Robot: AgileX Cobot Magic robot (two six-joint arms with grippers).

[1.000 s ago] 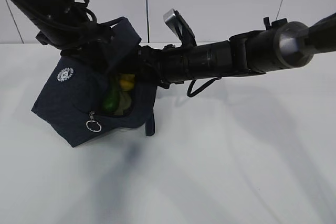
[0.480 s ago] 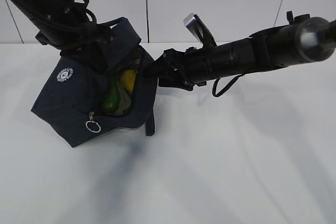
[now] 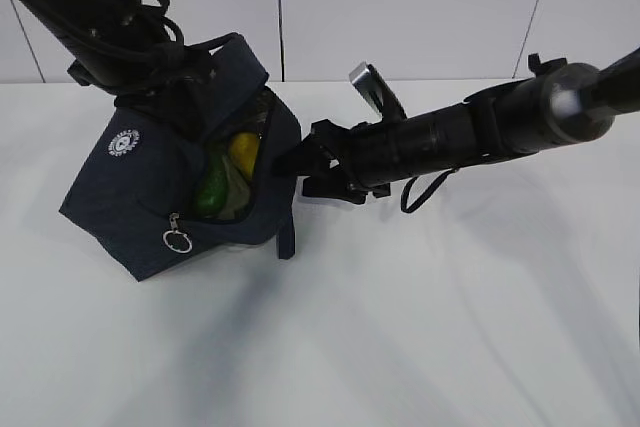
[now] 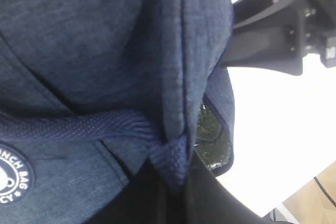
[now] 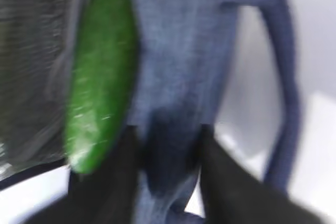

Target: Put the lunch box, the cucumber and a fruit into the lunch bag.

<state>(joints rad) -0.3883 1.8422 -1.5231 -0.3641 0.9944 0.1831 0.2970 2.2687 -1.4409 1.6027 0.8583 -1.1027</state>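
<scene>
Right arm: withdrawn from the lunch bag (image 3: 190,187) toward the right; its right hand (image 3: 292,161), a second ago reaching into the bag's mouth, now sits just outside the bag's right edge, jaws apart with the bag's fabric between them in the right wrist view. Fruit (image 3: 243,150): formerly half hidden behind that arm, now in plain sight inside the opening, above the cucumber (image 3: 210,193). Right arm's elbow: lower and further right over the counter (image 3: 450,327).

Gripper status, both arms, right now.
Left gripper: shut on the lunch bag, pinching its fabric where the handle is sewn on.
Right gripper: open, holding nothing, fingers either side of the bag's edge beside the cucumber.
</scene>
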